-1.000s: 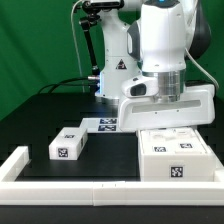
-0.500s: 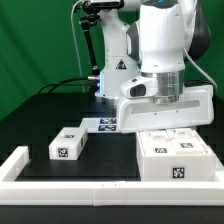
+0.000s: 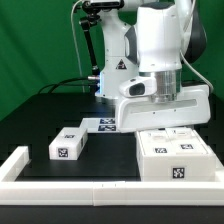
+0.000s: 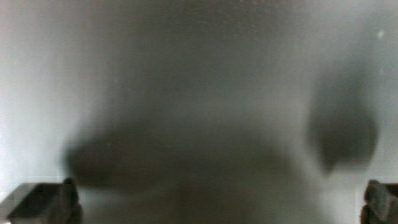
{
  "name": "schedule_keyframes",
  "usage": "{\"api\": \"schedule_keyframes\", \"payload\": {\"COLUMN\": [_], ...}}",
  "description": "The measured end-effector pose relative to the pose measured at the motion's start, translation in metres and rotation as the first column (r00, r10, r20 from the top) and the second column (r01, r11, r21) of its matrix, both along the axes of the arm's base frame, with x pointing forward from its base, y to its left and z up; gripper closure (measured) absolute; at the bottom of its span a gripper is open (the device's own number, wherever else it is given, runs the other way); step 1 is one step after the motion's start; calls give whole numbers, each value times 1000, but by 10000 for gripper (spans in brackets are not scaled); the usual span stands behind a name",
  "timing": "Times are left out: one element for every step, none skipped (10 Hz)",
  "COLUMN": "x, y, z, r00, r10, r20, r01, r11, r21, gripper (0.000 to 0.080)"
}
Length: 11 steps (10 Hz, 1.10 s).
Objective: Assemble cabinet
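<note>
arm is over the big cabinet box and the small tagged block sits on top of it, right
No: the exterior view shows the small tagged block on the black table, apart from the cabinet box, toward that view's left. The arm is behind the box.

**Arm.** The white arm descends from the upper edge. Its gripper (image 3: 165, 122) sits low, just behind the cabinet shell (image 3: 172, 160). The fingers are spread wide, the jaw fully open; contact can't be determined.

**Cabinet shell.** Rests on the black counter (image 3: 50, 115) at the exterior view's right. Tags show on its top and front faces.

**Small block.** The small block (image 3: 66, 145) lies well apart toward the exterior view's left, tagged on top and front.

**Marker board.** The marker board (image 3: 104, 124) lies flat between both parts, further back.

**Rail.** A white rail (image 3: 70, 173) borders the front edge.
</note>
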<state>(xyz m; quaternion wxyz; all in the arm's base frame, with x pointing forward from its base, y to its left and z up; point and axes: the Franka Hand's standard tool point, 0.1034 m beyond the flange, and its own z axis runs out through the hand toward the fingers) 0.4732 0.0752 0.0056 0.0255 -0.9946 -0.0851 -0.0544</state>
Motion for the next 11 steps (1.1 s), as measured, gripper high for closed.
{"api": "schedule_keyframes", "payload": {"x": [7, 12, 18, 21, 21, 19, 18, 17, 16, 16, 16], "y": [1, -1, -7, -12, -14, -17, -19, -20, -21, -22, -24], "z": [1, 1, 2, 3, 3, 2, 2, 2, 2, 2, 3], "r00": [1000, 1000, 999, 999, 999, 999, 998, 997, 996, 995, 994], "r10": [0, 11, 27, 35, 43, 38, 43, 58, 65, 75, 82], "r20": [9, 17, 25, 30, 30, 33, 45, 56, 63, 68, 68], "r01": [0, -11, -27, -35, -43, -38, -43, -57, -64, -73, -80], "r11": [1000, 1000, 1000, 999, 999, 999, 999, 998, 998, 997, 997], "r21": [2, 0, -4, -8, -9, -10, -12, -14, -16, -19, -21], "gripper": [126, 126, 265, 399, 399, 583, 583, 583, 583, 583, 583]}}
